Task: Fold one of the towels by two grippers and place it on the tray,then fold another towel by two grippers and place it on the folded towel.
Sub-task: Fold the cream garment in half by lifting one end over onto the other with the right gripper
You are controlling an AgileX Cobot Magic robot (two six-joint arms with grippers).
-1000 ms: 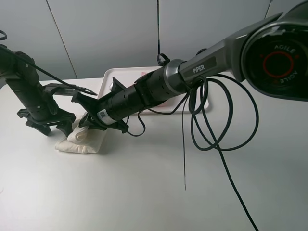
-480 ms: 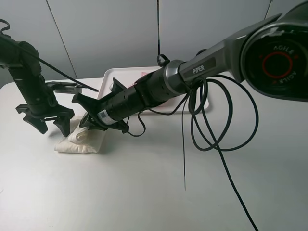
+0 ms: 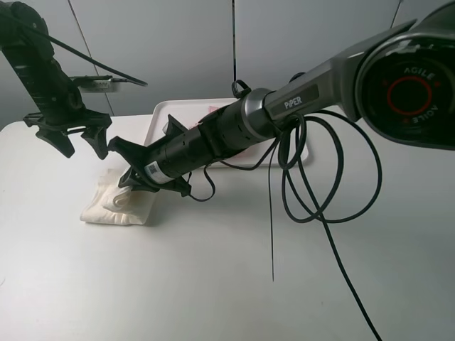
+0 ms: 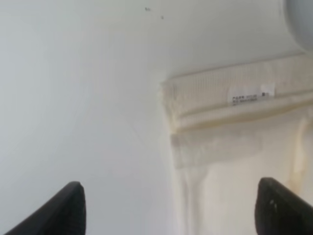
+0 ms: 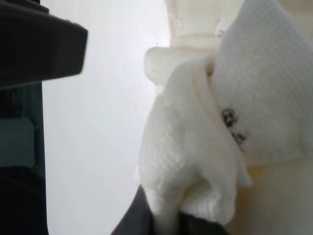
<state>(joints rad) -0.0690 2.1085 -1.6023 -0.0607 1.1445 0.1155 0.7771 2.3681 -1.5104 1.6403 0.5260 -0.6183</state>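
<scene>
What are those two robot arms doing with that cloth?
They are folding a cream towel on the white table. The right end effector is shut on a bunched fold of it, while the left end effector hangs open above it, holding nothing. Behind them sits a white tray with something pink on it, mostly hidden by the arm. The cream towel is not on the tray yet.

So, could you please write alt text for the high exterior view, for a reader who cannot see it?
The right gripper is shut on a bunched fold of the cream towel on a white table, while the left gripper hangs open above it. A white tray lies behind the right arm.
</scene>
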